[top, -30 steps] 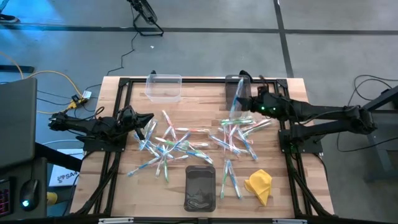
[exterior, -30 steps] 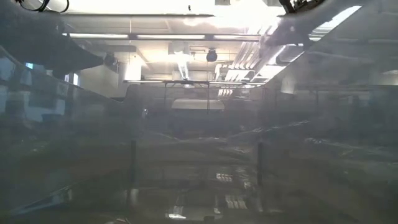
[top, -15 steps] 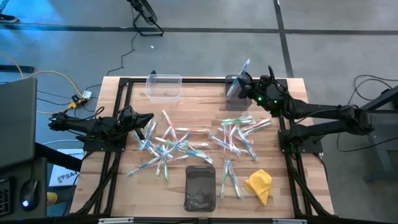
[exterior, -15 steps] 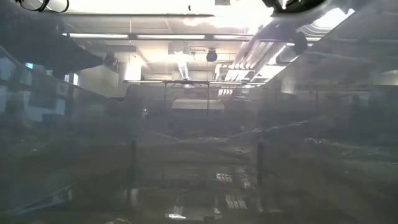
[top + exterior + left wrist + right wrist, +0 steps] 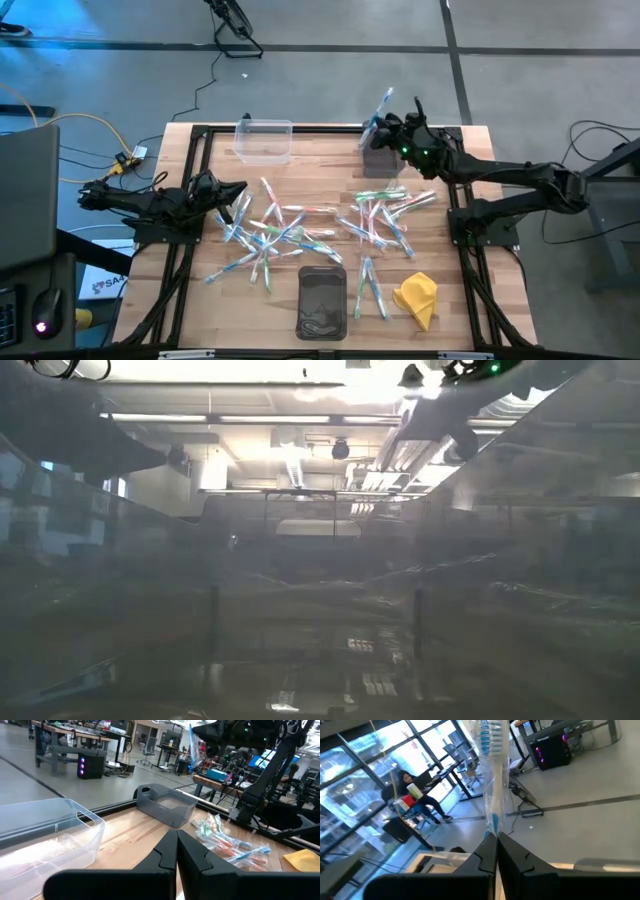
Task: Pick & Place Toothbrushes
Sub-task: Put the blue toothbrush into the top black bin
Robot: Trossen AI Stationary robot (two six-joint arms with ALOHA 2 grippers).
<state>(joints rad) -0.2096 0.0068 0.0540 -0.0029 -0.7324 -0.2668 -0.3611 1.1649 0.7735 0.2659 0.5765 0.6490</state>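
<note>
Many wrapped white toothbrushes [image 5: 300,228] with green, blue and pink accents lie loose on the middle of the wooden table [image 5: 200,290]. My right gripper [image 5: 383,126] hangs over the grey bin [image 5: 375,150] at the far edge, shut on one blue-and-white toothbrush [image 5: 492,775] in a clear wrapper. That toothbrush [image 5: 385,104] sticks out past the far edge. My left gripper [image 5: 241,190] rests shut and holding nothing at the table's left side, with its fingers [image 5: 176,840] pointing level across the table. My right gripper pinches the wrapped toothbrush [image 5: 493,824] near its middle between its two fingers. The fingers reach out roughly level toward the far edge. The toothbrush lies crosswise to the fingers, lifted clear above the grey bin.
A clear bin [image 5: 265,140] stands at the far edge, left of the grey bin [image 5: 167,806]. A dark bin [image 5: 322,302] sits at the near edge, with a yellow cloth [image 5: 416,298] to its right. Black frame rails border the table.
My right gripper has moved toward the table's far edge over the grey bin, rolling and tipping up as it went. The toothbrush in it has swung from lying over the bin to pointing out beyond the far edge.
</note>
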